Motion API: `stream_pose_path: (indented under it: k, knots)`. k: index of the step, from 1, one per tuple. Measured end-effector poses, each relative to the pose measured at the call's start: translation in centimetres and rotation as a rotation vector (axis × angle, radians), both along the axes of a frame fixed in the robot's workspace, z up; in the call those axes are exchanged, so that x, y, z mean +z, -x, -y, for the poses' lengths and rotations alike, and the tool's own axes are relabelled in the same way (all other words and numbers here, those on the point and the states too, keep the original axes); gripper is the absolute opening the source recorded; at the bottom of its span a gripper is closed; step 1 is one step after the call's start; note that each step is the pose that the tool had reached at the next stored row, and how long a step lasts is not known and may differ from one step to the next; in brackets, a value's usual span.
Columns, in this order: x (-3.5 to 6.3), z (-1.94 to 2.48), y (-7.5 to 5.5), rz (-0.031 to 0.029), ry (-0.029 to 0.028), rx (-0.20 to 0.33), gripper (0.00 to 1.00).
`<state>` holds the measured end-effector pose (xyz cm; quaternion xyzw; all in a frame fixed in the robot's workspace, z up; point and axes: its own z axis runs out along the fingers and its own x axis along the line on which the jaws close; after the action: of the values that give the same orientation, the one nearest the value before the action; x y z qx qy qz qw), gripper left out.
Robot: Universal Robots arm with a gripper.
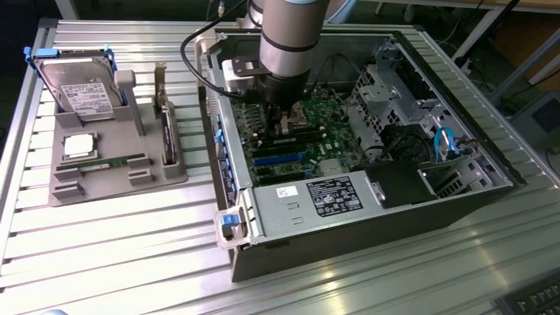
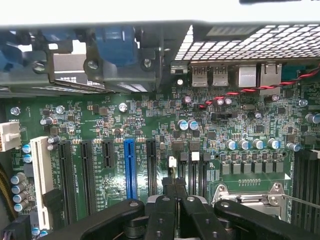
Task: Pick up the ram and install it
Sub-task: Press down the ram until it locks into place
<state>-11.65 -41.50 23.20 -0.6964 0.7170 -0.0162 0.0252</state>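
The ram (image 1: 103,163) is a thin stick held in my gripper; another stick lies flat in a groove of the grey holder tray (image 1: 114,190), on the exterior view's left, outside the computer. My gripper (image 1: 284,131) is holding the ram, reaching down into the open PC case (image 1: 350,216) over the green motherboard (image 2: 150,120). In the wrist view the gripper (image 2: 176,186) is shut, its black fingers (image 2: 165,210) pressed together with the thin ram stick seen edge-on between them. They hover just above short black slots with white clips (image 2: 172,161), beside the processor socket (image 2: 250,200).
The tray also holds a hard drive (image 1: 83,92), a square silver processor chip (image 1: 79,144) and an upright dark card (image 1: 164,125). On the board are a blue slot (image 2: 129,167) and black slots (image 2: 87,175). The case walls, drive cage (image 1: 394,85) and power supply (image 1: 328,193) hem in the arm.
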Motion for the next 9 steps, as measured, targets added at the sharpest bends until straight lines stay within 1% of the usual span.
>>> stream_pose_path:
  k: [1, 4, 9]
  knots:
    - [0.16, 0.02, 0.0, -0.0008, 0.001, 0.0, 0.11]
    - [0.57, 0.04, 0.0, -0.001, 0.0012, 0.0, 0.11]
    - [0.77, 0.06, -0.4, -0.0009, 0.0011, 0.0, 0.11]
